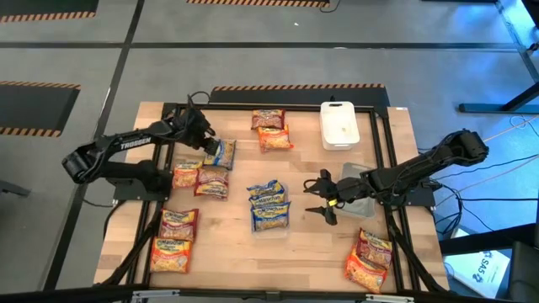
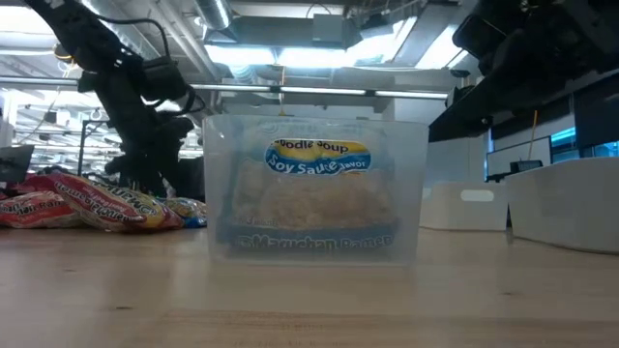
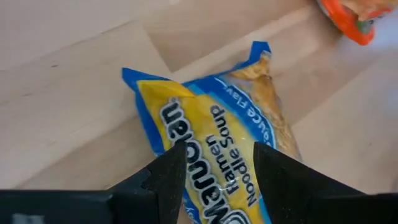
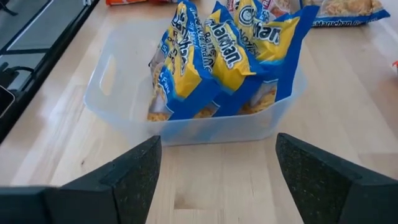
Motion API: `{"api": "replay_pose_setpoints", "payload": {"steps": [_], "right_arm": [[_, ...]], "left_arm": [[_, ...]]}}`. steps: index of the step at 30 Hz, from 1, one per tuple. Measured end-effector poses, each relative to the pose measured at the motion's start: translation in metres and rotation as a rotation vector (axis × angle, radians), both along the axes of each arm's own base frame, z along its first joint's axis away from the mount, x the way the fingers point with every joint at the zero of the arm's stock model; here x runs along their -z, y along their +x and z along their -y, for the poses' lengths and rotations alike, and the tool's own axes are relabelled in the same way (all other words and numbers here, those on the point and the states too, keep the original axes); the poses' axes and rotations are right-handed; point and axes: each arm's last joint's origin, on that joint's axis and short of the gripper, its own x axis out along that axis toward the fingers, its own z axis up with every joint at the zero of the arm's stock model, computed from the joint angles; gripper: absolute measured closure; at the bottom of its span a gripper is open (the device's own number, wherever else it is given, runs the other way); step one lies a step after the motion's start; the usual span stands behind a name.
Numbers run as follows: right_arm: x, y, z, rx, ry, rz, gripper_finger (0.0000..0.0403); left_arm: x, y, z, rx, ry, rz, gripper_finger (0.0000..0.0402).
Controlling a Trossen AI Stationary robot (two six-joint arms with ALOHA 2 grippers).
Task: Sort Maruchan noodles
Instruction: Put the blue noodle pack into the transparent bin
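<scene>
Clear bin (image 1: 269,206) mid-table already holds several blue noodle packets (image 4: 217,56), with orange and red packets (image 1: 189,181) loose around the table. Left gripper (image 3: 214,177) is lowering over a blue packet (image 1: 221,153) near the table's back left; it likely needs carrying over and dropping into the bin. Right gripper (image 1: 321,199) waits, fingers spread and empty, just beside the bin.

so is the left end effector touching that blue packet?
Not touching. The left wrist view shows the left end effector with both fingers apart above the blue packet.
</scene>
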Motion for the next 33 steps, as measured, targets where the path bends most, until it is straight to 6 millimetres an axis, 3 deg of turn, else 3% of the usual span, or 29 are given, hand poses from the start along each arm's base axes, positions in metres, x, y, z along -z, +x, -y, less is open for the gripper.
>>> {"api": "replay_pose_setpoints", "payload": {"steps": [9, 14, 23, 28, 33], "right_arm": [[0.000, 0.000, 0.000, -0.017, -0.014, 0.000, 0.0104], [0.000, 0.000, 0.000, -0.031, -0.038, 0.003, 0.0104], [0.001, 0.000, 0.001, -0.036, -0.052, -0.004, 0.0104], [0.001, -0.001, 0.001, -0.037, -0.055, -0.012, 0.0104], [0.002, -0.001, 0.001, -0.044, -0.067, -0.012, 0.0104]], "left_arm": [[0.004, -0.012, -0.006, -0.074, 0.031, -0.110, 0.0222], [0.000, -0.010, -0.013, -0.119, 0.174, -0.140, 0.0221], [-0.004, -0.003, -0.014, -0.105, 0.243, -0.122, 0.0221], [-0.002, -0.006, -0.015, -0.136, 0.164, -0.074, 0.0213], [0.007, -0.006, -0.021, -0.129, 0.070, -0.038, 0.0172]]}}
